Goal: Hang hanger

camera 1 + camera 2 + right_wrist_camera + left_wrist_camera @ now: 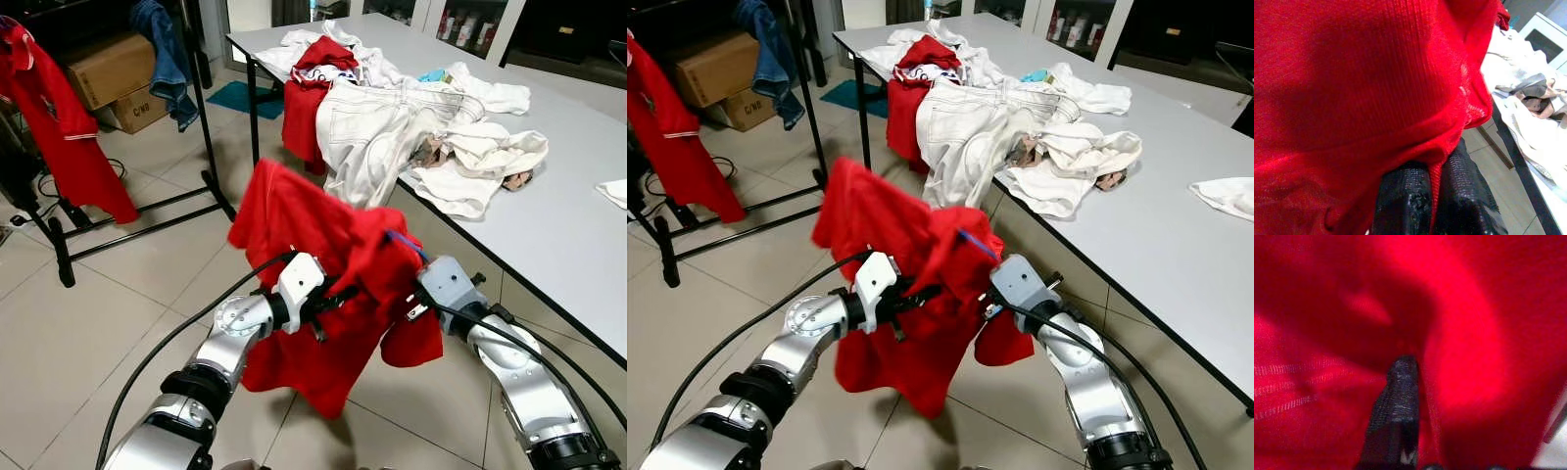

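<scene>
My left pincer [328,299] and right pincer [411,299] are both clamped on the red knitted shirt [323,264], held mid-air beside the grey table [549,245]. Its blue hanger [407,245] barely shows. The black clothes rack [201,108] stands well apart; hanging remains undone.

Head cameras look down over both arms; wrist cameras press against the red shirt [313,245].

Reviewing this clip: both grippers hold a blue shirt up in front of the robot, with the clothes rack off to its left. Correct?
Not quite. The shirt is red, not blue, as the left eye view shows. The left gripper and right gripper do hold it up, and the clothes rack stands to the robot's left.
</scene>
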`<state>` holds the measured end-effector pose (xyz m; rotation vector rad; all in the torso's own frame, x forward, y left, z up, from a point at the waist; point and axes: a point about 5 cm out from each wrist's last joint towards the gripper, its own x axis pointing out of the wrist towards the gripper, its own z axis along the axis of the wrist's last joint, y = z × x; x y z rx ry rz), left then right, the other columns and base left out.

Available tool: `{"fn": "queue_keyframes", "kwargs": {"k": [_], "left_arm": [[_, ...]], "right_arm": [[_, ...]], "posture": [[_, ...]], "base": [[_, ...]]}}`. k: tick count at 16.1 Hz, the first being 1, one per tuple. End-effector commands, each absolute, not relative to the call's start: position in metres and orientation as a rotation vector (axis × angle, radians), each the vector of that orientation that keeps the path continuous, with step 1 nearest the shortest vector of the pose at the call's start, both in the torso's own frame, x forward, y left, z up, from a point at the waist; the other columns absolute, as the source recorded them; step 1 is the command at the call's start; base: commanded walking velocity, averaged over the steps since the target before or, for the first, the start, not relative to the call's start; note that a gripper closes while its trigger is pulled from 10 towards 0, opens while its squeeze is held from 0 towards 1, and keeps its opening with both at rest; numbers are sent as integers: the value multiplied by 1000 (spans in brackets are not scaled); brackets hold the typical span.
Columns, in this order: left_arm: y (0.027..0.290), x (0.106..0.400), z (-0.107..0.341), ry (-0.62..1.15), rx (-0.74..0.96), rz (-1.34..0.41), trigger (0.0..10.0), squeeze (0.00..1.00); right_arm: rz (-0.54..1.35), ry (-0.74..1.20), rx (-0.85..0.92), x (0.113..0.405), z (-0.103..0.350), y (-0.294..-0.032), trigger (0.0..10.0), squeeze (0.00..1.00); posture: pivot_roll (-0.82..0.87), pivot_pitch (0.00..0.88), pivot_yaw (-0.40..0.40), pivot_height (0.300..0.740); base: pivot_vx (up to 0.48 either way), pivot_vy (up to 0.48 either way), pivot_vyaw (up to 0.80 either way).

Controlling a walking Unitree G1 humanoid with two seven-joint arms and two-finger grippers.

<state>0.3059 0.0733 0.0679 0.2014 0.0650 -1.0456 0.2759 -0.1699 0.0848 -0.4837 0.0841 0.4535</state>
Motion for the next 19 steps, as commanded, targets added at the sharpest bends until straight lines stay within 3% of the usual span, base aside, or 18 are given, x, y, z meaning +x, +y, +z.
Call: {"fn": "queue_keyframes", "kwargs": {"k": [1, 2, 8, 16, 19], "left_arm": [[69, 310, 72, 53, 239, -1050, 10000, 1000], [68, 309, 72, 46, 259, -1063, 10000, 0], [71, 307, 81, -71, 255, -1041, 10000, 0], [86, 308, 86, -126, 267, -1001, 10000, 0], [98, 307, 96, -144, 310, -1064, 10000, 0]], "right_arm": [[406, 55, -460, 276, 85, -178, 10000, 0], [390, 56, -459, 275, 82, -180, 10000, 0], [327, 45, -456, 277, 72, -192, 10000, 0], [472, -179, -352, 275, 95, -168, 10000, 0], [534, -195, -402, 274, 99, -171, 10000, 0]], "posture": [[-63, 0, 2, 740], [-61, 0, 2, 740], [-53, 0, 6, 740], [-50, 0, 4, 740], [-47, 0, 3, 740]], "base": [[0, 0, 0], [0, 0, 0], [0, 0, 0], [0, 0, 0], [0, 0, 0]]}}
